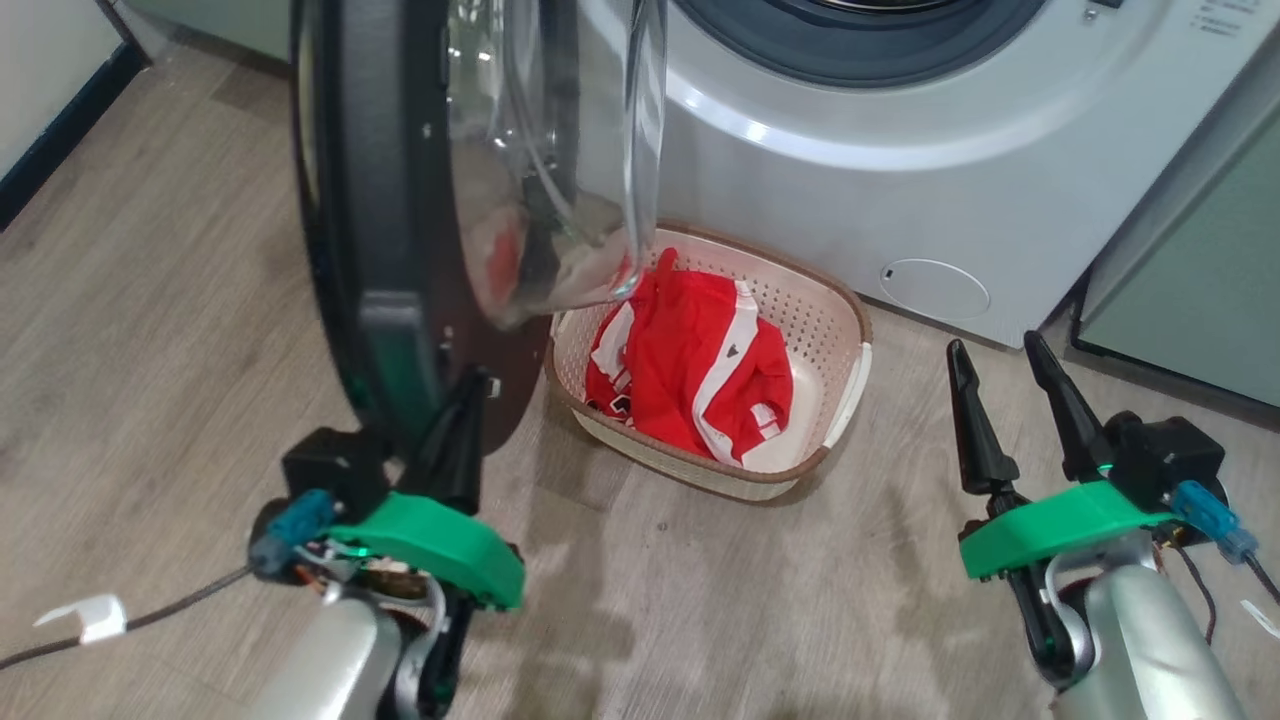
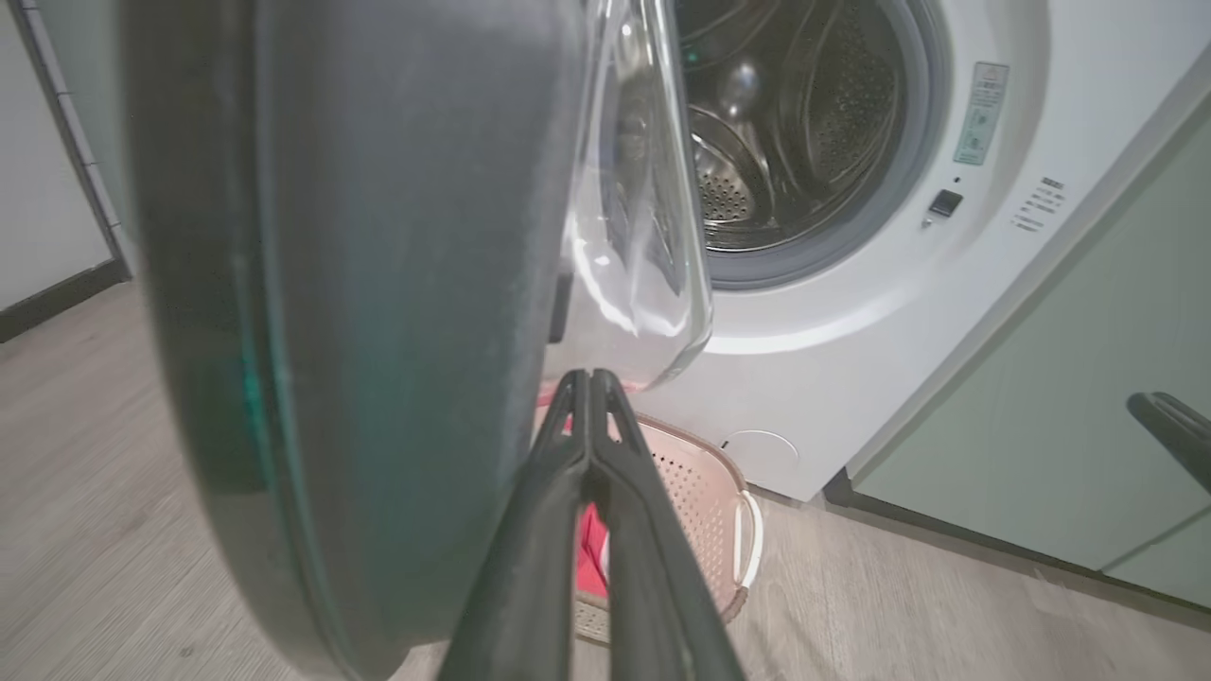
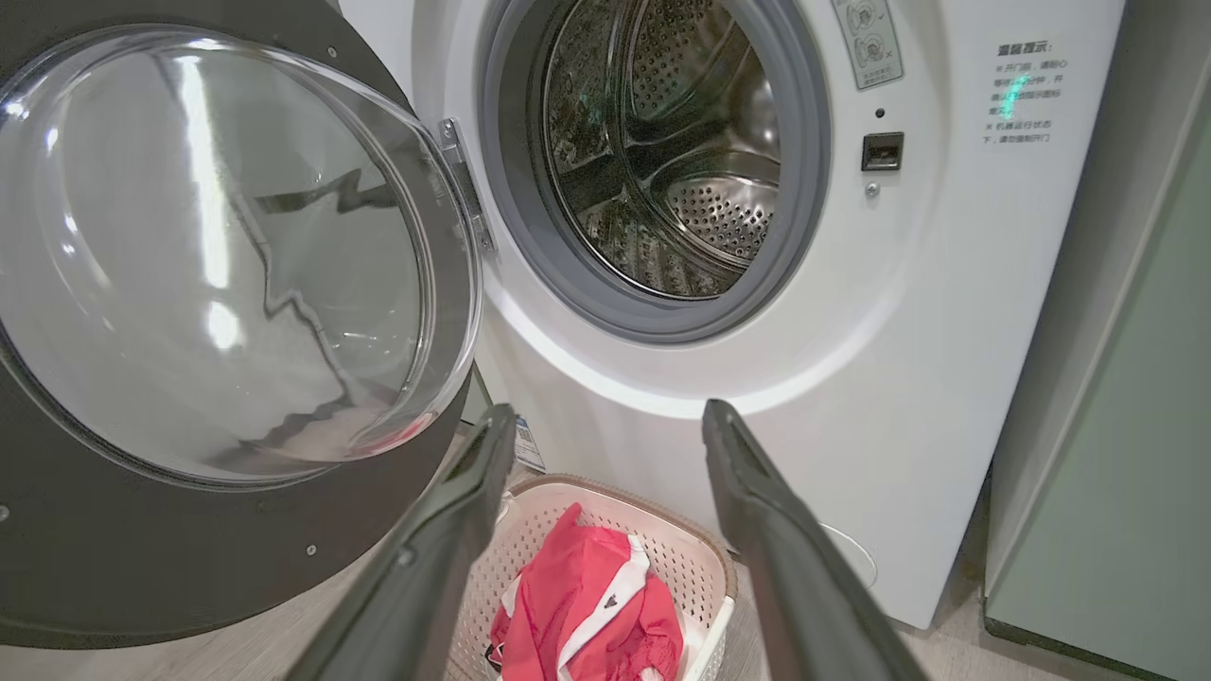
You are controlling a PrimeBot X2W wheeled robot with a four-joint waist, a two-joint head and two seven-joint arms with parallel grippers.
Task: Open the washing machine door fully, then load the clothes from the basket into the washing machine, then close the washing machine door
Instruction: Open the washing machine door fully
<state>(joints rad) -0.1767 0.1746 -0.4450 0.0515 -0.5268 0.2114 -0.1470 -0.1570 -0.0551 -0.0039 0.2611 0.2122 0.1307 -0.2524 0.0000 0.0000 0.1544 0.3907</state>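
The washing machine door (image 1: 400, 200) stands swung out edge-on, its black rim (image 2: 378, 312) close before my left gripper (image 1: 470, 385), which is shut with nothing in it and rests against the door's inner side. Its domed glass (image 3: 218, 255) faces the right wrist view. The washing machine (image 1: 900, 180) shows its steel drum (image 3: 662, 151) uncovered. The cream basket (image 1: 840, 300) sits on the floor below the opening, holding the red clothes (image 1: 700, 370) with white stripes. My right gripper (image 1: 1005, 355) stands open to the basket's right, above the floor.
Pale green cabinets (image 1: 1200, 260) flank the machine on the right. A white wall with dark skirting (image 1: 60, 120) runs at the far left. Wood-look floor (image 1: 700, 600) lies in front of the basket. A round service flap (image 1: 935, 288) sits low on the machine.
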